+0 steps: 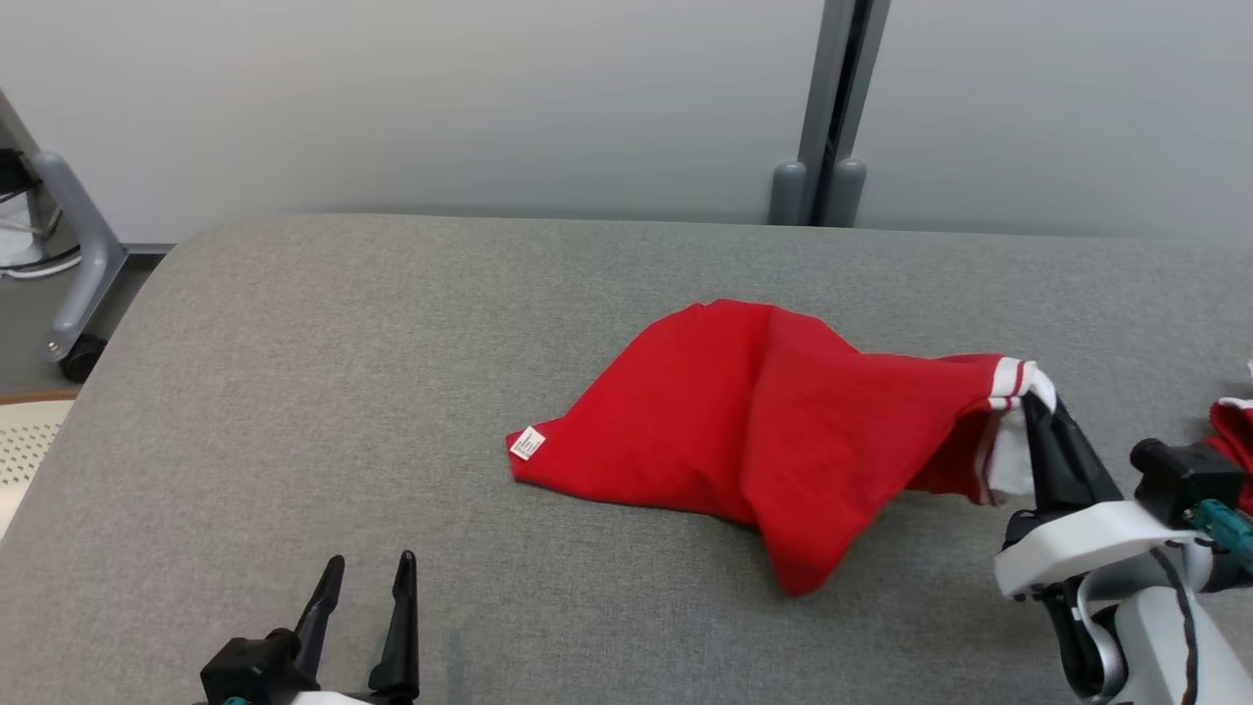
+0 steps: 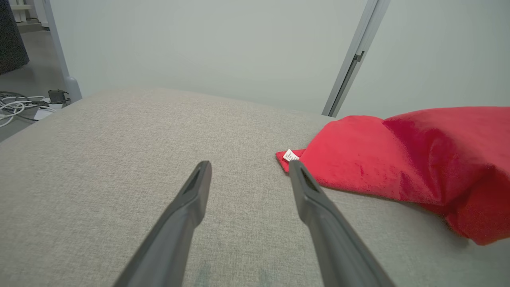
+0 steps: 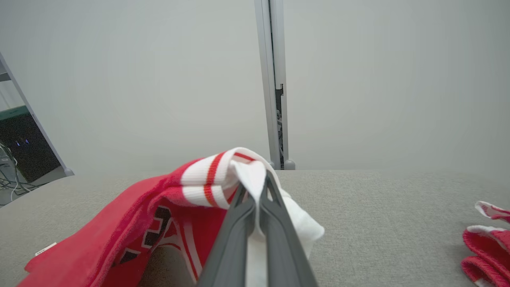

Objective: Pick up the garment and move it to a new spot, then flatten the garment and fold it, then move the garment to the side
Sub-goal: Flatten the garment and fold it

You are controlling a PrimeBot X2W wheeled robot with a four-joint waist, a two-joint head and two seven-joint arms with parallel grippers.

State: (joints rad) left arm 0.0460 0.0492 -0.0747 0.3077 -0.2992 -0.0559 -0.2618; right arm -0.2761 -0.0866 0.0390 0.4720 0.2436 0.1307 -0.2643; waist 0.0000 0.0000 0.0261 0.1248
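A red garment [image 1: 764,431] with a white, red-striped cuff lies crumpled in the middle of the grey table [image 1: 294,392]. Its right end is lifted off the surface. My right gripper [image 1: 1033,406] is shut on the white cuff [image 3: 223,175], holding it up, with the red cloth [image 3: 119,231] draping down to the left in the right wrist view. A small white label [image 1: 528,443] marks the garment's left corner. My left gripper [image 1: 367,573] hovers open at the lower left, empty. In the left wrist view its fingertips [image 2: 297,169] point toward the garment [image 2: 398,159] and the label [image 2: 290,155].
A second red and white garment [image 1: 1235,431] lies at the table's right edge, also in the right wrist view [image 3: 488,247]. A grey post [image 1: 832,108] stands behind the table against the pale wall. A grey stand with a caster [image 1: 78,274] sits off the left edge.
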